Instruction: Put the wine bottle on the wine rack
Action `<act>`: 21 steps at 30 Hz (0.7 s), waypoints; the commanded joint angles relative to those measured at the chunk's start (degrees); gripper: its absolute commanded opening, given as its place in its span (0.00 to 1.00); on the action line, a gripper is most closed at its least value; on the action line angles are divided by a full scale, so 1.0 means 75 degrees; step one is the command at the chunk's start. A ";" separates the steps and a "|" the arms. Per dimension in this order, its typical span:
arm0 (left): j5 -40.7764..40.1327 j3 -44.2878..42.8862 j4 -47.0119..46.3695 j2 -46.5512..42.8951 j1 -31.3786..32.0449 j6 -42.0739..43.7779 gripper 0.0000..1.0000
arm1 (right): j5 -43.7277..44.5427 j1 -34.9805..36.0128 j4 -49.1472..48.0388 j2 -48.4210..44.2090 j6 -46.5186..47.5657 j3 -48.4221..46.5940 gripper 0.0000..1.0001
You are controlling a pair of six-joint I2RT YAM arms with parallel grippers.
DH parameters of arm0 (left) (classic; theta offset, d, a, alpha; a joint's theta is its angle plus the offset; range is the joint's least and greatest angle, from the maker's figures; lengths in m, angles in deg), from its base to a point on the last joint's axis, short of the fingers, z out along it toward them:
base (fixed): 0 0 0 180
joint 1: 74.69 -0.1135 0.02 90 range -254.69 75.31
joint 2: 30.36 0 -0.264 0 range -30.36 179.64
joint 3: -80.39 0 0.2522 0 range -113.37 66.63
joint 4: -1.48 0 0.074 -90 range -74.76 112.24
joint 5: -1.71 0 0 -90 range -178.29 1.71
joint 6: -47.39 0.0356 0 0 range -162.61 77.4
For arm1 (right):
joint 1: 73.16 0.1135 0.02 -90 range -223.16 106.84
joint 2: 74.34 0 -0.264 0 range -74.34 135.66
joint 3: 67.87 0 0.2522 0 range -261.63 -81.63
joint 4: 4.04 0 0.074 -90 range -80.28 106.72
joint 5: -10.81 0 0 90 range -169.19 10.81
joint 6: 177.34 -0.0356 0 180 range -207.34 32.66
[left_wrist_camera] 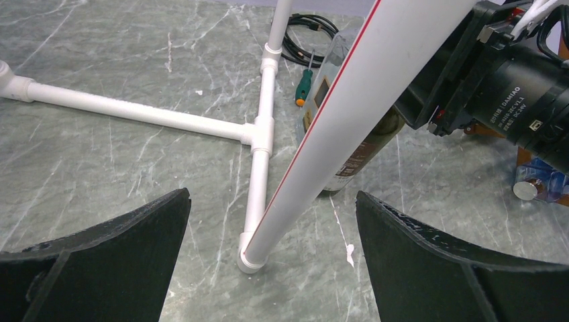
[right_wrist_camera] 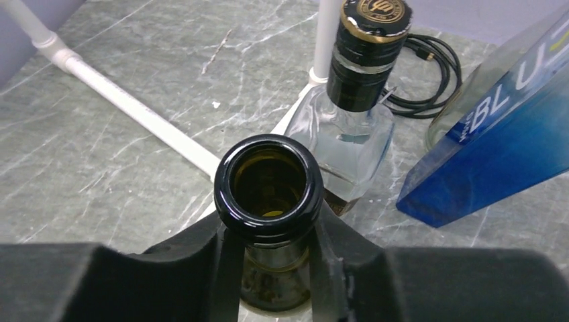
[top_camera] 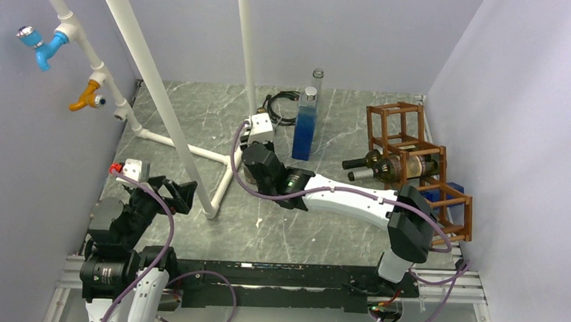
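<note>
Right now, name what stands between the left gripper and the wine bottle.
A slanted white pipe, crossing in front of the wine bottle; the left wrist view shows it.

obstacles: blue bottle [top_camera: 304, 132], pipe frame [top_camera: 160, 103] | free: table [top_camera: 293, 231] before wine rack [top_camera: 421, 147]

left pincer [left_wrist_camera: 272, 198] gapes over a grey marble desk [left_wrist_camera: 100, 174]

its two black fingers [left_wrist_camera: 134, 241] fill the lower corners, spread wide and holding nothing. between them a white pipe frame [left_wrist_camera: 134, 111] lies flat on the desk, its bars meeting at a tee joint [left_wrist_camera: 260, 132]. a slanted pipe [left_wrist_camera: 349, 100] with a thin red line along its edge rises from a foot at the end of the near bar toward the upper right. just behind it stands a dark wine bottle [left_wrist_camera: 352, 157] with a label, its upper part hidden. farther back lie a green-handled screwdriver [left_wrist_camera: 304, 84] and a coiled black cable [left_wrist_camera: 310, 30]. the right arm [left_wrist_camera: 523, 100], black and lettered, crowds the upper right corner, with a bluish clear object [left_wrist_camera: 537, 188] with a round silver end below it.
</note>
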 commanded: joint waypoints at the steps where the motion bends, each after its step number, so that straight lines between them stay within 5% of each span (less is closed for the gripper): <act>1: 0.0006 -0.0114 -0.0242 0.0092 -0.0019 -0.0076 0.99 | -0.0629 0.0061 0.0213 -0.0341 -0.0151 -0.0049 0.23; 6: -0.0038 -0.0126 -0.0225 0.0099 -0.0023 -0.0098 0.99 | -0.1166 0.0059 0.0628 -0.1269 0.0237 0.0305 0.00; 21: 0.0031 -0.0114 -0.0235 0.0194 -0.0043 -0.0089 0.98 | -0.2442 0.0062 -0.0022 -0.4627 0.1523 0.2360 0.00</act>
